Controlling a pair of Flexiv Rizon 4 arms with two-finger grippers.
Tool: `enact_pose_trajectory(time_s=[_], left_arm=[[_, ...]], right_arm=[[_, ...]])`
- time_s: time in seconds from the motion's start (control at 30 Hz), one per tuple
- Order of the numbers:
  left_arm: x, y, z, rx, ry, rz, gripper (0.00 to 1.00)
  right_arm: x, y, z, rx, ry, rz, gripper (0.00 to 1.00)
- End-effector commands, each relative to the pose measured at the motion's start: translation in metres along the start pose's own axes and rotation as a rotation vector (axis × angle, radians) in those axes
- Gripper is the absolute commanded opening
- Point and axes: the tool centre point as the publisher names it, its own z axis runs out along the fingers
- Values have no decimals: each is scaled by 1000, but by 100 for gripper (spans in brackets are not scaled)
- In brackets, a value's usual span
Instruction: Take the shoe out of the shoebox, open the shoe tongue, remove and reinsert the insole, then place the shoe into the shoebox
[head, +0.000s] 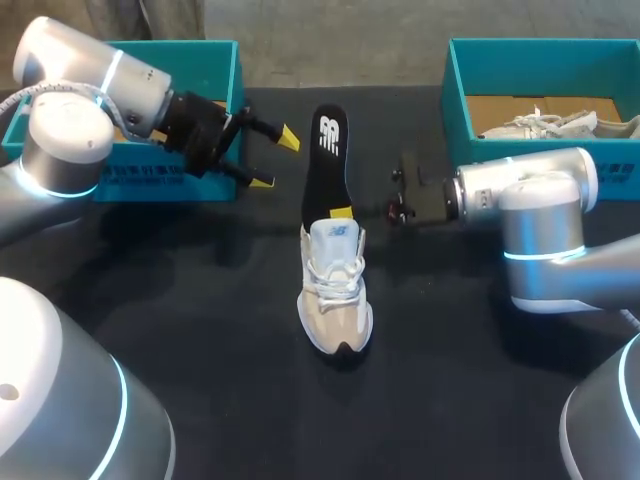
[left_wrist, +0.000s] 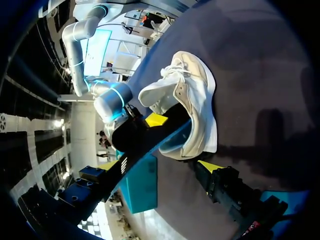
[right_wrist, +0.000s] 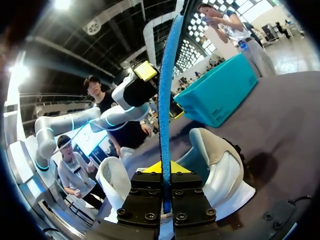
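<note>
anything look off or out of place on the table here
Only the insole: most of it sticks out of the shoe opening, its lower end pinched in the right gripper. It looks mid-step rather than damaged. The shoe stands upright on the table, and the left gripper is open beside the insole, holding nothing.

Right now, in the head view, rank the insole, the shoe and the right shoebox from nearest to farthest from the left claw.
From the left claw:
1. insole, just beside it toward the table's middle.
2. shoe, nearer the robot, mid-table.
3. right shoebox, across the table at the far right.
</note>
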Motion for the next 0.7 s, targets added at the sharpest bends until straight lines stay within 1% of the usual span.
enact_pose_trajectory(time_s=[0.03, 0.07, 0.1, 0.2, 0.3, 0.47, 0.53, 0.57, 0.7], left_arm=[[-1, 0, 0, 2, -2, 4, 100], [-1, 0, 0, 2, -2, 5, 100], [-1, 0, 0, 1, -3, 6, 100], [-2, 0, -1, 0, -4, 7, 100], [-2, 0, -1, 1, -5, 8, 100], [-2, -2, -2, -5, -8, 2, 100], [-2, -2, -2, -5, -8, 2, 100], [-2, -2, -1, -1, -7, 3, 100], [-4, -2, -1, -3, -8, 3, 100]], right_arm=[[4, 6, -2, 7, -12, -9, 20], [4, 7, -2, 9, -13, -11, 25], [4, 8, -2, 9, -13, -14, 27], [4, 10, -3, 12, -15, -19, 29], [3, 13, -4, 16, -17, -25, 27], [-1, 23, -3, 41, -1, -40, 27], [-1, 24, -3, 44, 0, -40, 28], [-3, 28, -2, 79, 0, -41, 29], [-6, 31, 1, 106, 11, -33, 26]])
